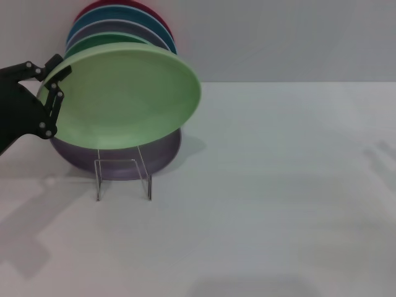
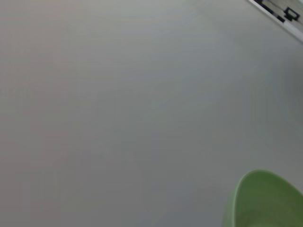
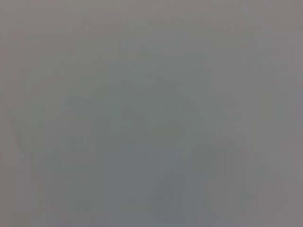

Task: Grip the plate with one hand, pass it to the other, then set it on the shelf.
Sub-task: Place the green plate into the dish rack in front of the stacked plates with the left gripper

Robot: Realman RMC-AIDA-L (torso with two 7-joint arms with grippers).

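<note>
Currently left gripper [image 1: 54, 83] at far left, jaws pinching left rim of light green plate [image 1: 124, 99]. Plate tilted, held above wire shelf [image 1: 122, 176] on white table [image 1: 278, 204], before stacked plates [image 1: 117, 28]. Right gripper out of view.

Test bench — white table [image 1: 278, 204]
</note>
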